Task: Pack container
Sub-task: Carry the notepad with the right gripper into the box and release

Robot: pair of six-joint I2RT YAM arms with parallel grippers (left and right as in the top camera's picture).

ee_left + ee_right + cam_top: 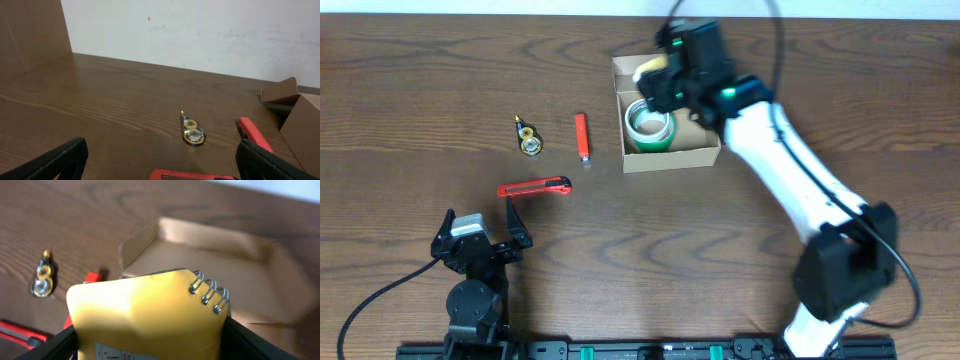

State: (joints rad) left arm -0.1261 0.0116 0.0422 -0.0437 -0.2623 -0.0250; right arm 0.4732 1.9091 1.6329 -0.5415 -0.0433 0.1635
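Right pincer (665,80), seen from overhead, is hovering over the open cardboard box (670,160). It is gripping a yellow spiral notebook (651,68), closed only as far as the notebook allows. The box is sitting toward the far edge of the desk (420,80), a little right of the middle, and a green tape roll (650,128) is lying flat inside it. Left of the box, a red stick (581,137), a correction tape roller (529,138) and a red box cutter (533,187) are lying apart from one another on the wood. My left pincer (481,228) is sitting near the front edge, toward the left corner, spread wide and holding nothing.

From my left wrist camera, my two dark fingers (55,161) are showing at the bottom corners, far apart, with nothing gripped between them. Ahead, the roller (192,134) is lying on the desk and the cutter (195,175) is peeking in at the bottom edge. The red stick (255,134) is lying off to the right, and part of the box (302,117) is showing at the right edge.

From my right wrist camera, the notebook (145,320) is filling the lower middle, its wire coil at the upper right corner. I am clamping it between my fingers (265,345). Beyond it, the open box (250,275) is looking blurred. The roller (42,277), stick (92,275) and cutter (15,332) are lying on the left.
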